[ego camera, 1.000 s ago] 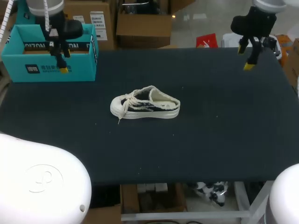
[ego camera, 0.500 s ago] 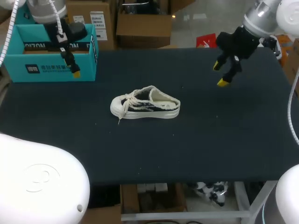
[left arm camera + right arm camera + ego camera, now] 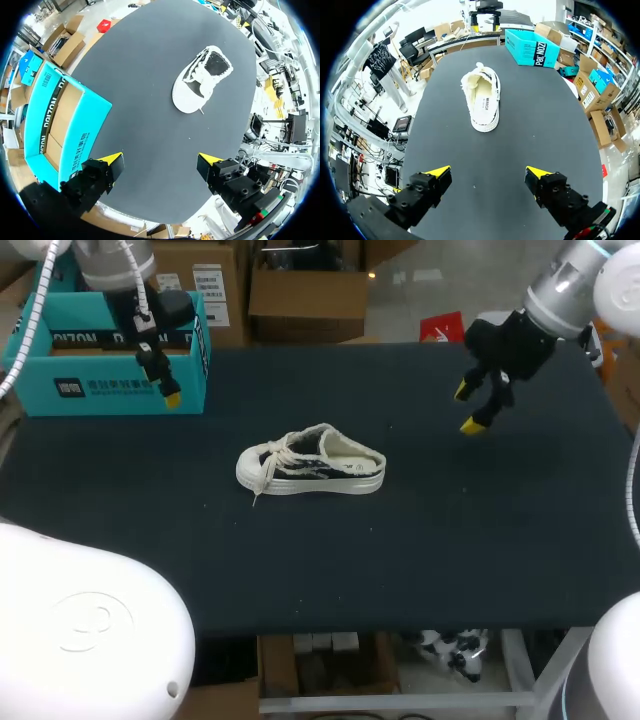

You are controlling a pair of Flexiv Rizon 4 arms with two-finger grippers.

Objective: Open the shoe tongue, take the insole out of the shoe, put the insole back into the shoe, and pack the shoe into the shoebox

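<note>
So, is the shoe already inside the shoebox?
No, the shoe lies on the table, well apart from the teal shoebox at the far left corner.

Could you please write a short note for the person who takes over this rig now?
Left claw: open, empty, beside the teal cardboard shoebox.
Right claw: open, empty, over the black table, far right.
Dark canvas shoe with white sole: mid-table on its sole, nothing touching it; white insole seems inside.
Done: nothing visible.
Left: open tongue, remove insole, reinsert it, box the shoe.
</note>
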